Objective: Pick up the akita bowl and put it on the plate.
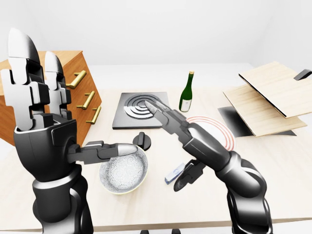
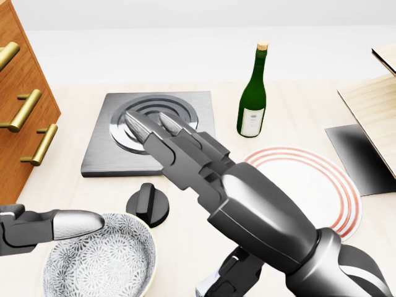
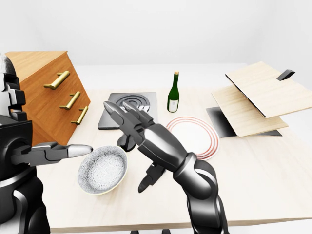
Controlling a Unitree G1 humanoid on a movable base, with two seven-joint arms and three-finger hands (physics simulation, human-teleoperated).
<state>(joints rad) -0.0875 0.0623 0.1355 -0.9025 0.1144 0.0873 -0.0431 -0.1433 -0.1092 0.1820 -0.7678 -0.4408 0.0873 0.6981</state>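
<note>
The akita bowl, pale with a grey speckled inside, stands on the light wooden table at lower left in the left-eye view. My left hand is open: two fingers point straight up, and the thumb reaches sideways just above the bowl's upper rim. Whether the thumb touches the rim cannot be told. The plate, white with red rings, lies to the right of the bowl. My right hand hovers open between bowl and plate, fingers stretched toward the burner, and it hides the plate's left part.
A grey burner tile and its black knob lie above the bowl. A green wine bottle stands above the plate. A wooden drawer chest fills the left. Tilted wooden boards overhang a dark mat at right. A small white packet lies under my right hand.
</note>
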